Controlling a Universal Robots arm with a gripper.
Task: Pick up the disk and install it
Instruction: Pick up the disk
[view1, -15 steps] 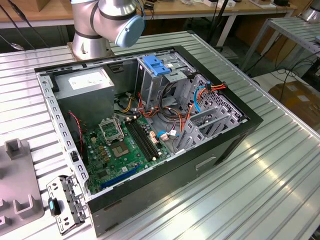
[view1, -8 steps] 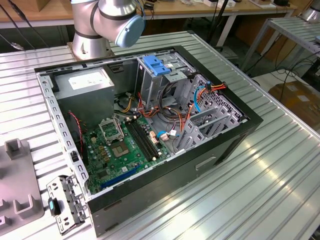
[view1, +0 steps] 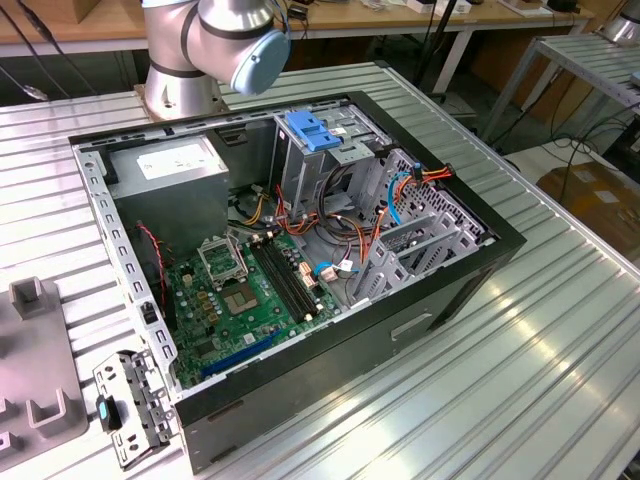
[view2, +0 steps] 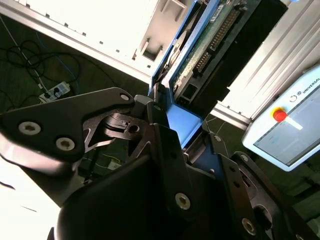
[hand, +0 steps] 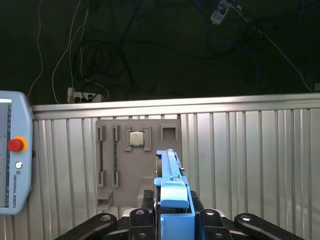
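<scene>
My gripper (hand: 172, 212) is shut on the disk (hand: 171, 187), which the first wrist view shows edge-on with its blue plastic frame sticking out past the black fingers (hand: 146, 201). In the second wrist view the disk (view2: 207, 42) shows its green circuit-board underside and black body, and the blue frame (view2: 181, 121) runs down into the gripper (view2: 167, 131). The disk hangs above the ribbed metal table (hand: 250, 150), near a grey fixture plate (hand: 115, 192). In the exterior view the open computer case (view1: 440, 300) lies on its side, with a drive cage topped by a blue bracket (view1: 312, 132).
Inside the case are a green motherboard (view1: 250, 290), a grey power supply box (view1: 170, 162) and loose orange and blue cables (view1: 400, 190). The arm's base (view1: 180, 70) stands behind the case. The fixture plate holds a small chip (hand: 137, 138). A teach pendant (hand: 12, 165) lies at the table's edge.
</scene>
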